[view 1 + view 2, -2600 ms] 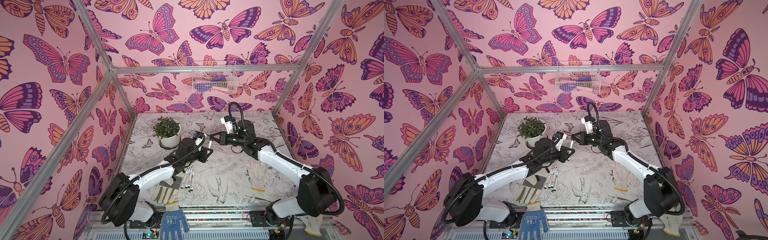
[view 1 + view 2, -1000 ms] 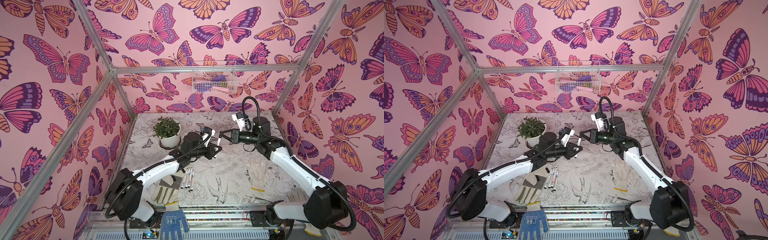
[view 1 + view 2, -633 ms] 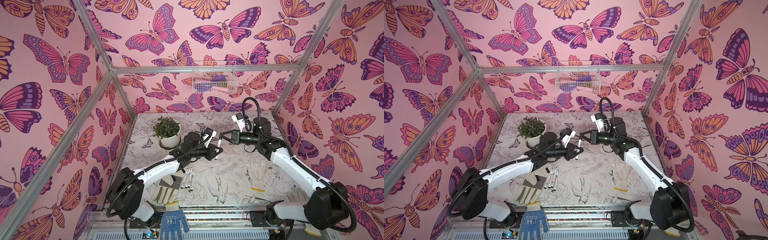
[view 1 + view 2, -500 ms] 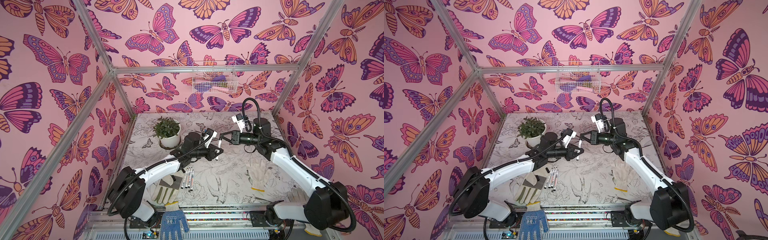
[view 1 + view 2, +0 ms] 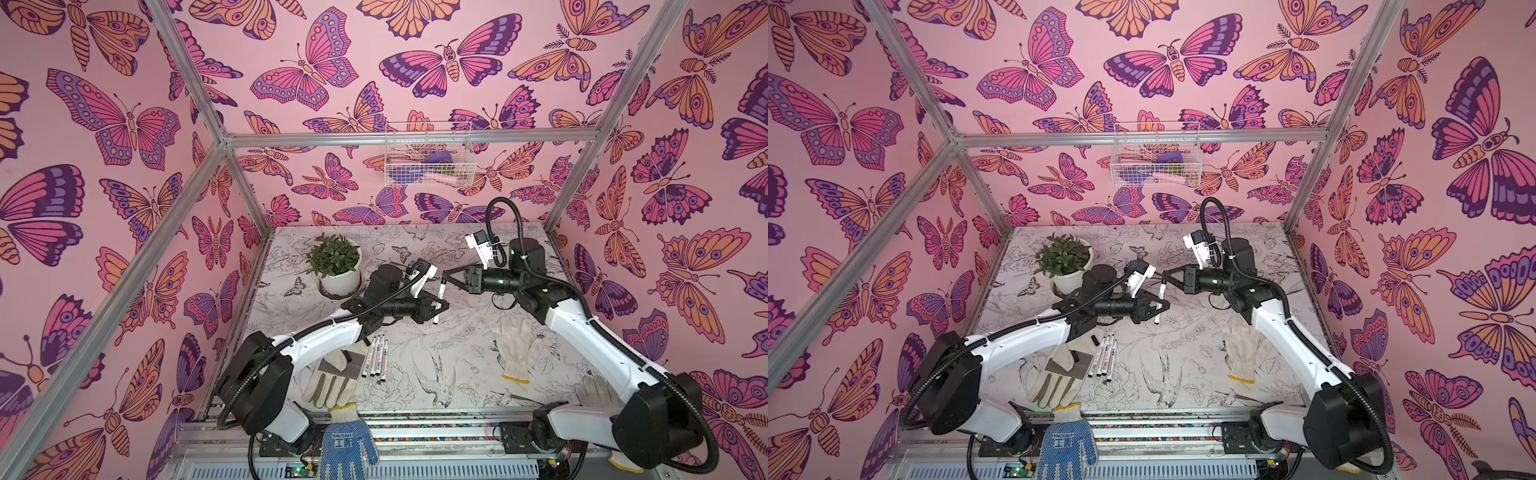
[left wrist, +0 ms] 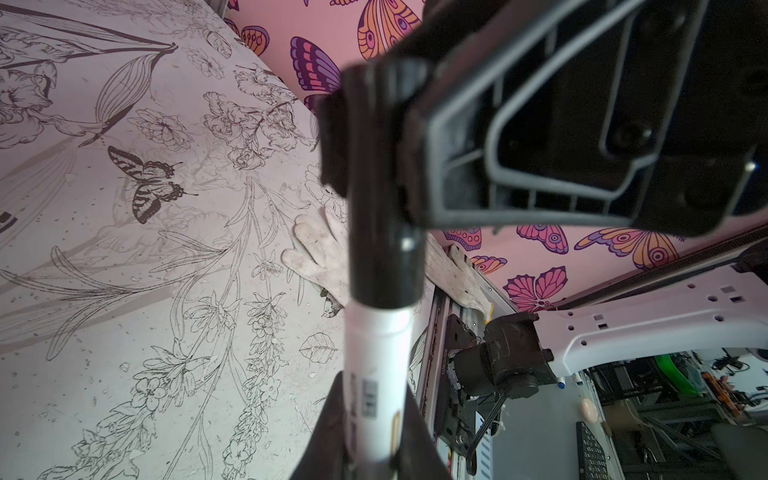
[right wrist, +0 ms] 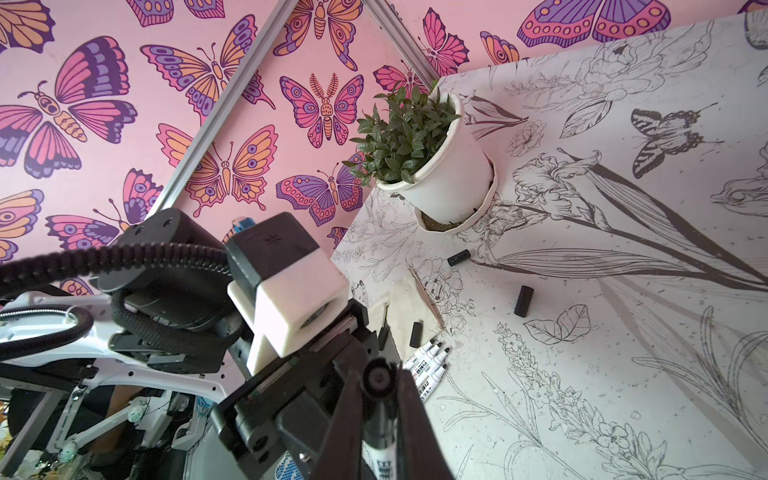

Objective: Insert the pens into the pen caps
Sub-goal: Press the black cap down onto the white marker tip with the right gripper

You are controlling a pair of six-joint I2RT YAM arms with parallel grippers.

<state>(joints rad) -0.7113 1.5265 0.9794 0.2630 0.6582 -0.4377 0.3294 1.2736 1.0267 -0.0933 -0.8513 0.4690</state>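
The left gripper (image 5: 437, 306) was pinching a white pen (image 6: 376, 361) by its middle, in the air above the table (image 5: 465, 332). The black cap (image 6: 382, 253) sat on the pen's end just beyond the fingers of this gripper. The right gripper (image 7: 379, 395) was pressed on the cap from both sides. Four other pens (image 5: 376, 357) lay on the table nearer the front edge than the left gripper, beside its arm.

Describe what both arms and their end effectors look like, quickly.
Matching left arm and right arm: white link shells, black joints, black ribbed cable hose, white camera block at each wrist. The left end effector and right end effector are black, with triangular webbed fingers.
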